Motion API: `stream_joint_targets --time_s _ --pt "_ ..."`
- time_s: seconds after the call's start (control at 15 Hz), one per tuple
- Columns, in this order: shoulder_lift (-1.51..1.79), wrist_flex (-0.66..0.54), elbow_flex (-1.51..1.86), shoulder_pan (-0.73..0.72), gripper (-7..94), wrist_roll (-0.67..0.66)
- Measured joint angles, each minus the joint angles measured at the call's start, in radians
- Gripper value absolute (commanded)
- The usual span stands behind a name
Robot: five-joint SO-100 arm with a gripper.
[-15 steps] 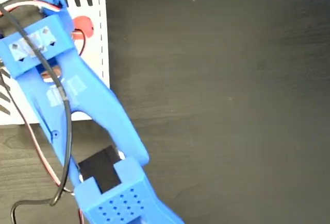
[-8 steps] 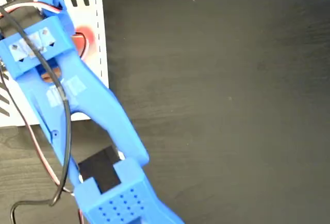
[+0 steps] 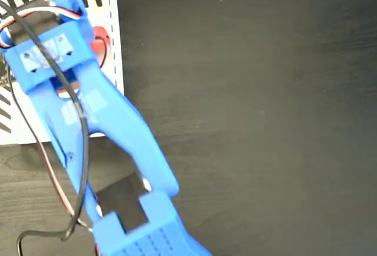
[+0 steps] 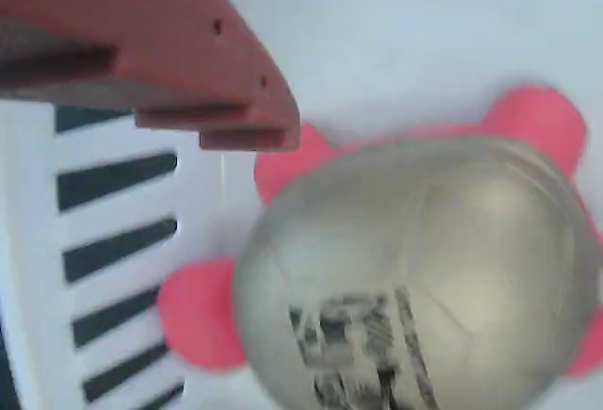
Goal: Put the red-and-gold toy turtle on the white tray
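Far left of the fixed view: white tray (image 3: pixel 113 9) in the top-left corner, cut off by the left frame edge, black diagonal stripes along its top edge and lower left, dashed line down its right side. Blue arm (image 3: pixel 106 126) runs diagonally from the bottom edge up over the tray and covers most of it; black cable and red-white wires trail along the arm. Only a sliver of red from the red-and-gold toy turtle (image 3: pixel 100 38) shows past the arm's right flank, resting on the tray's surface; shell is hidden from this view. Gripper itself lies under the arm's body, so nothing of the jaws is visible here. Right of the tray, dark wood-grain table (image 3: pixel 253 115).

Wrist view, left side: tray stripes (image 4: pixel 113 240), blurred. Upper left, one red-brown finger (image 4: pixel 179 71) fills the corner, its tip just above the turtle's red foot; contact cannot be judged. The other finger is out of frame, so open or closed cannot be told. Centre to right: turtle (image 4: pixel 424 278) sits on the white tray, gold domed shell with a smeared black mark, red feet poking out; lower and right edges cropped.
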Motion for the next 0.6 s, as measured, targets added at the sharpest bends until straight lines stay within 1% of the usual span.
stream_joint_targets --time_s 0.07,0.27,0.4,0.47,0.6 --pt "0.021 -0.005 0.0 -0.003 0 0.0" --pt "0.091 -0.031 0.0 0.017 0 0.0" --pt "0.164 -0.069 0.031 0.014 0 -0.014" --pt "0.225 -0.101 0.084 0.026 0 -0.015" --pt "0.396 -0.247 0.218 0.083 0 -0.021"
